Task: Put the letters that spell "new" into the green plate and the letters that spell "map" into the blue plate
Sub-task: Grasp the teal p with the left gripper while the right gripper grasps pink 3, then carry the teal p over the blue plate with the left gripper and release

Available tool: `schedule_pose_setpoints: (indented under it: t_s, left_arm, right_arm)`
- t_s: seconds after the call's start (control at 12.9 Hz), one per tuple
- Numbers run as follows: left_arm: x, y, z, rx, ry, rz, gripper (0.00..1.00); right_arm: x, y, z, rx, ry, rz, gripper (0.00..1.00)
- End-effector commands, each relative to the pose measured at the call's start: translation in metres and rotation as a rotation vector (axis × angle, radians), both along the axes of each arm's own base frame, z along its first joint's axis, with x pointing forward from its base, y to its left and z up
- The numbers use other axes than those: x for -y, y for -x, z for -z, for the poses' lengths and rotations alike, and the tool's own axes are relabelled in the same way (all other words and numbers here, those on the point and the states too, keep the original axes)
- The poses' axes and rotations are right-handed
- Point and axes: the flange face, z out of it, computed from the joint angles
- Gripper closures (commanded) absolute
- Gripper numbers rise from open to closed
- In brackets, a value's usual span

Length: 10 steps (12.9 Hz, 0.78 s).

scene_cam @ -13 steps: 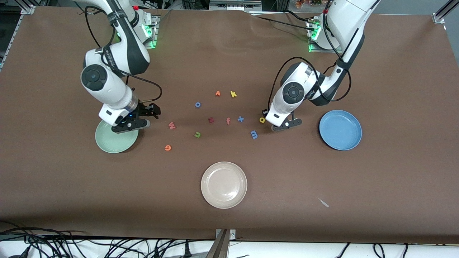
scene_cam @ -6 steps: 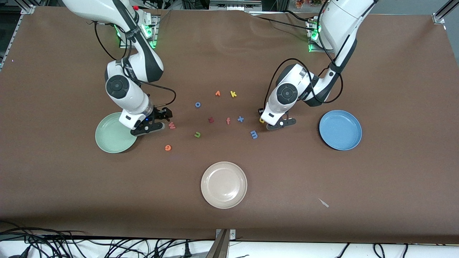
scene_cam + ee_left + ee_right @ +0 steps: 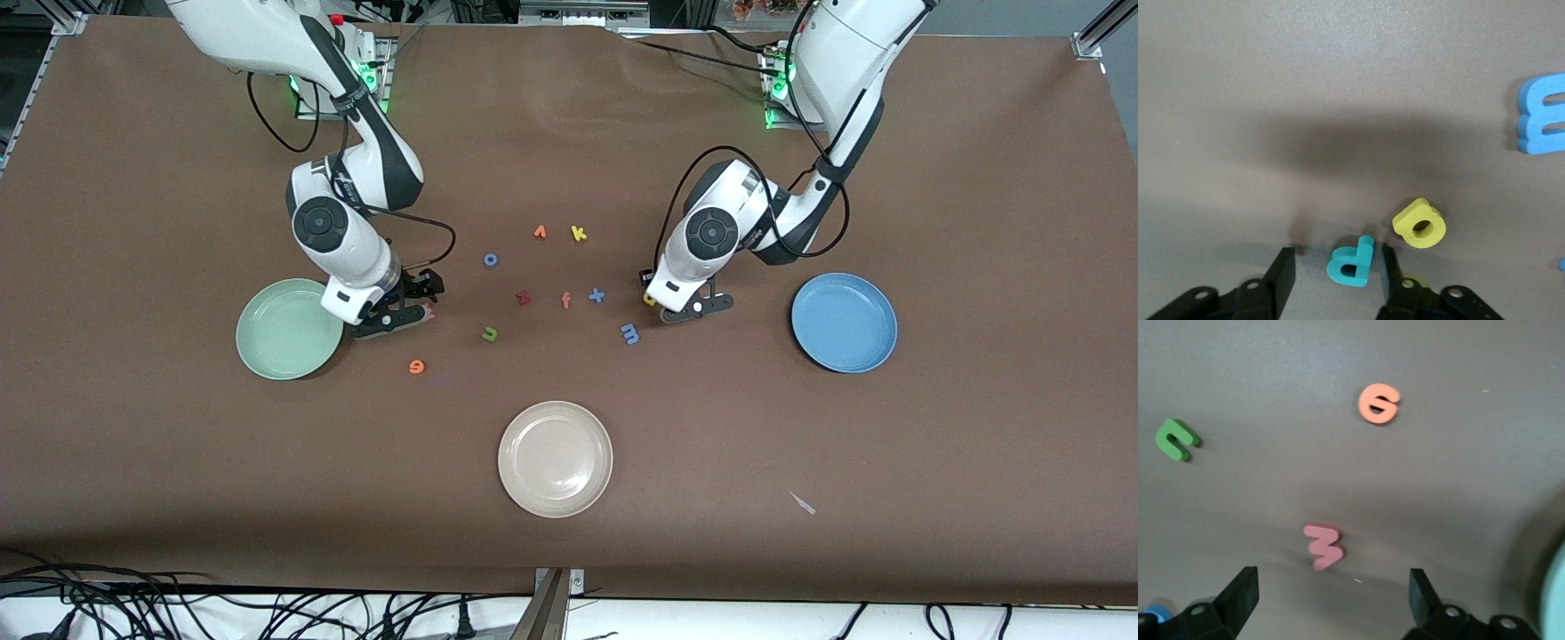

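The teal p [image 3: 1353, 263] lies on the table between the left gripper's [image 3: 1333, 277] spread fingers, close to one, beside the yellow a [image 3: 1420, 224], while the right gripper [image 3: 1331, 593] hangs wide open over the pink w [image 3: 1324, 546], near the green plate [image 3: 289, 329].

A broad table [image 3: 978, 178] covered in matte brown sheeting fills the scene, its surface lightly rippled near the upper edge. Aluminium framing [image 3: 1095, 36] brackets the corners. Green indicator lights [image 3: 772, 98] glow along the top edge, while black cables [image 3: 222, 609] tangle over a white ledge [image 3: 800, 618] below the table's near edge.
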Motion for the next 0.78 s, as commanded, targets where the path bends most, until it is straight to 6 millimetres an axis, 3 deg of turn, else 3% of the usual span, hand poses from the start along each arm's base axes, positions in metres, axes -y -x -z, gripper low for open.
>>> schedule_pose_setpoints:
  t_s: [0.0,0.16,0.31,0.47,0.54,0.7]
  left_arm:
    - [0.0,-0.002,0.002,0.015,-0.006,0.011,0.53]
    - [0.0,-0.002,0.002,0.015,-0.006,0.011,0.65]
    - [0.0,-0.002,0.003,0.014,-0.006,0.018,0.86]
    - [-0.003,-0.006,-0.002,0.015,-0.008,0.016,0.92]
    - [-0.005,-0.009,-0.009,0.026,-0.006,0.009,0.92]
    - [-0.017,-0.028,-0.052,0.024,-0.035,-0.008,0.92]
  right_arm:
    - [-0.006,0.0,0.018,0.013,-0.002,-0.028,0.0]
    - [-0.006,-0.002,0.022,0.019,-0.004,-0.071,0.01]
    - [-0.006,-0.003,0.028,0.03,-0.008,-0.095,0.03]
    - [-0.01,0.0,0.03,0.028,-0.007,-0.105,0.08]
    - [-0.01,0.0,0.033,0.026,-0.002,-0.112,0.13]
    - [-0.01,0.001,0.038,0.025,0.006,-0.125,0.23]
